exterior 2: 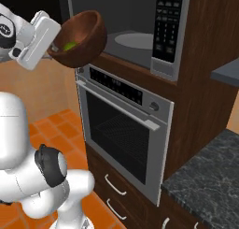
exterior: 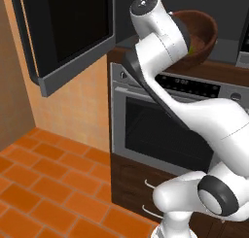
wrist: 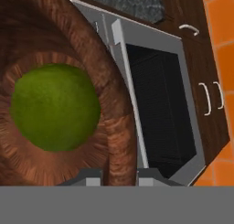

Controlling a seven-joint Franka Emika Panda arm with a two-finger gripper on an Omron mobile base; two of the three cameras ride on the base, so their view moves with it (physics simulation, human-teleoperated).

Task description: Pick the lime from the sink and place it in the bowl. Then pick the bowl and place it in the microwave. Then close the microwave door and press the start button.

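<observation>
One lime (wrist: pixel 55 107) inside bowl (exterior 2: pixel 84 39); gripper (wrist: pixel 119 175) pinching bowl's wall; microwave (exterior 2: pixel 140 22) cavity beside.

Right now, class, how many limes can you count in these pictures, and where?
1. The lime lies inside the bowl, which the gripper holds up before the open microwave. Others could be hidden from view.

We see the lime (wrist: pixel 55 107) lying in the bowl (exterior 2: pixel 86 39), which hangs tilted in the air in front of the microwave (exterior 2: pixel 140 27), just outside its cavity. The microwave sits directly above the oven (exterior 2: pixel 123 130). The microwave door (exterior: pixel 68 33) stands swung open to the left of the bowl. Drawers (exterior 2: pixel 116 186) lie below the oven.
</observation>
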